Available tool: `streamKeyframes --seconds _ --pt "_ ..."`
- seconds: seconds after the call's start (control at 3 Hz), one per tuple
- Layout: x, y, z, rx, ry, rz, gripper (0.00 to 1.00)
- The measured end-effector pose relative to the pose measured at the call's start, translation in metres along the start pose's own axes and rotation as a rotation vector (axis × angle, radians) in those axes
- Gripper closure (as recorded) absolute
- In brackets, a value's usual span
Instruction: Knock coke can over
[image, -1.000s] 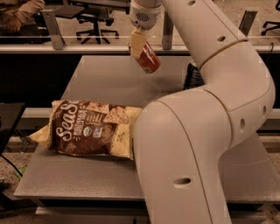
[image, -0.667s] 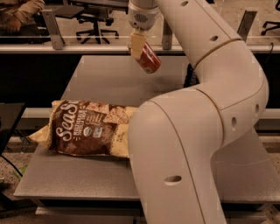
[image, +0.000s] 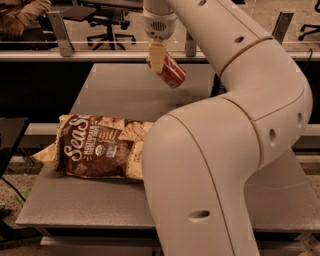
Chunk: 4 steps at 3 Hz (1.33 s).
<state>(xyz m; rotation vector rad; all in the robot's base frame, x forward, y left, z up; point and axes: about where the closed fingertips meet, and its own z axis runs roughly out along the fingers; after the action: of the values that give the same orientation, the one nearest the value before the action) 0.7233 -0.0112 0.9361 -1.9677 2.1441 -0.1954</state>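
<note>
The coke can (image: 173, 74) is red with a silver top. It is tilted, its top up and to the left, over the far middle of the grey table (image: 110, 92). My gripper (image: 158, 59) hangs down from the wrist above it. It is shut on the can's upper end, with one cream finger (image: 157, 56) across the can's left side. Whether the can's lower end touches the table is hidden by the viewing angle.
A brown SeaSalt chip bag (image: 97, 146) lies flat on the table's front left. My own large white arm (image: 225, 150) fills the right half of the view and hides that side of the table. Office chairs (image: 107, 27) and a rail stand behind the table.
The gripper and the tilted can have shifted slightly down. The lower arm link has swung a little to the left in view. The chip bag has not moved.
</note>
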Motion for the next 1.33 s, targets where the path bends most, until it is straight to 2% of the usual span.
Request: streamKeyframes --seconds 0.33,0.67,1.0,1.33 --pt "0.003 0.010 0.003 -0.014 0.028 -0.027 1.00" --pt "0.007 0.020 0.009 -0.034 0.052 -0.058 0.81" --pt "0.009 0.029 0.015 -0.057 0.072 -0.090 0.58" --pt "0.010 0.042 0.019 -0.086 0.087 -0.149 0.27"
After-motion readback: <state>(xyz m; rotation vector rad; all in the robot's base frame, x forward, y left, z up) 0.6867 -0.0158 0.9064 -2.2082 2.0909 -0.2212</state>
